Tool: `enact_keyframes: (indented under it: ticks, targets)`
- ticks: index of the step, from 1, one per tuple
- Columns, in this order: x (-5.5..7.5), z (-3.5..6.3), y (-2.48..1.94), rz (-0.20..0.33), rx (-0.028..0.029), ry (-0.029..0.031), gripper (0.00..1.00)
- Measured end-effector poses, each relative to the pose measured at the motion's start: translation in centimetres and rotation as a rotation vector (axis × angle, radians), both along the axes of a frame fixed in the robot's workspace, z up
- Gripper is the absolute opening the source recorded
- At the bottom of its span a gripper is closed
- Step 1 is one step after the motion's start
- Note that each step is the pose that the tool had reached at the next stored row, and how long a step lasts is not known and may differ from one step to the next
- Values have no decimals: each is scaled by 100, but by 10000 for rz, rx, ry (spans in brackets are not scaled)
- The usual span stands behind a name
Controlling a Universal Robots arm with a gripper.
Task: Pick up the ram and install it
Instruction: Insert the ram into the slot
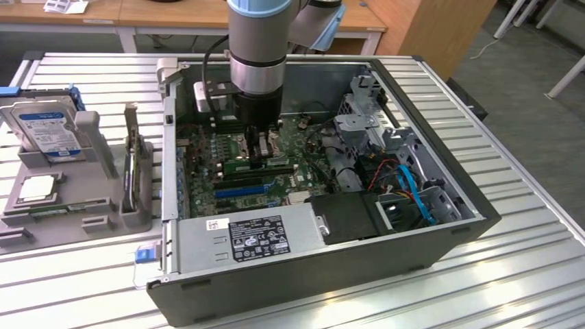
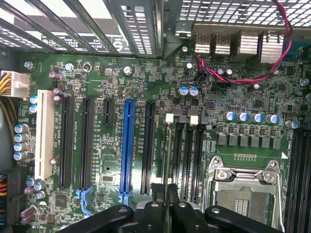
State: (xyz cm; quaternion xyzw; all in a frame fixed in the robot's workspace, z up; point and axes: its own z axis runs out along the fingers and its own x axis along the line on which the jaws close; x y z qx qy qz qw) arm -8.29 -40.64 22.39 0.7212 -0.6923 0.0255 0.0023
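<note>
The ram (image 2: 167, 160) is a thin green stick seen edge-on in the wrist view, clamped between my gripper's (image 2: 166, 206) black fingers. Its edge runs in line with the first of the black memory slots (image 2: 187, 155), the one with a white clip at its end. I cannot tell whether the ram touches that slot or sits in it. In the exterior view my gripper (image 1: 265, 152) reaches straight down into the open computer case (image 1: 457, 205), with the green ram (image 1: 274, 164) just under it over the motherboard.
A blue expansion slot (image 2: 128, 145), black slots and a CPU socket (image 2: 243, 194) flank the memory slots. The power supply (image 1: 246, 236) and blue cables (image 1: 412, 192) crowd the case's near side. Outside, at the exterior view's left, a hard drive (image 1: 51, 130) stands in a grey fixture (image 1: 137, 199).
</note>
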Motion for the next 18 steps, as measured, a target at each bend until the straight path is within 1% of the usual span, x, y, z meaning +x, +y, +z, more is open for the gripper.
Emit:
enact_keyframes:
  ticks: [18]
  targets:
    - [0, -4, 9, 42, 0, -1, 13]
